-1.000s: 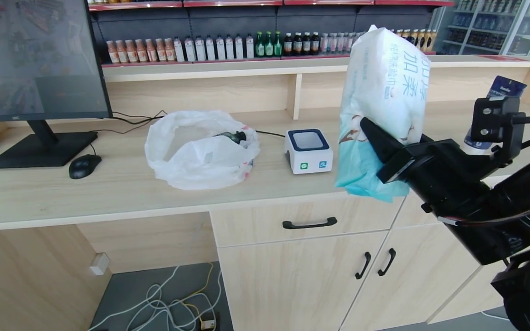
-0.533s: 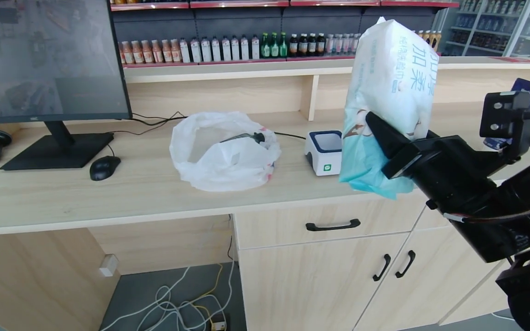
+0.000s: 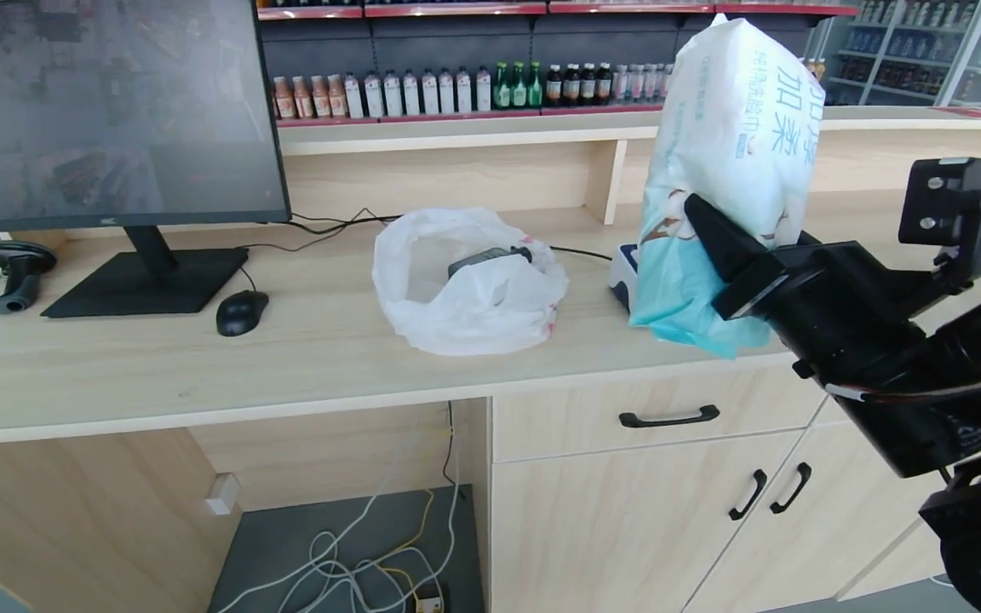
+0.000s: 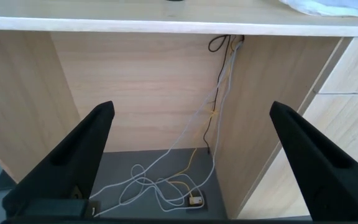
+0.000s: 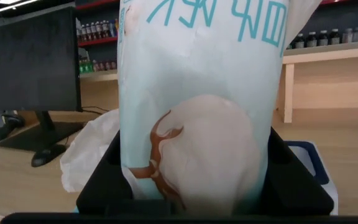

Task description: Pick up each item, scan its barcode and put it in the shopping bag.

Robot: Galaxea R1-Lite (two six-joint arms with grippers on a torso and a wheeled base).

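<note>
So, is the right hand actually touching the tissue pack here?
Touching. The right wrist view shows the tissue pack clamped between the right hand's two black fingers, each pressed against one side of it.

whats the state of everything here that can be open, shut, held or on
white and teal soft plastic pack: held upright
right tool: shut on the pack
left tool: open, empty
white plastic shopping bag: mouth open, dark item inside
black flat monitor: screen dark
pale wooden drawer: shut
two pale wooden cupboard doors: shut
</note>
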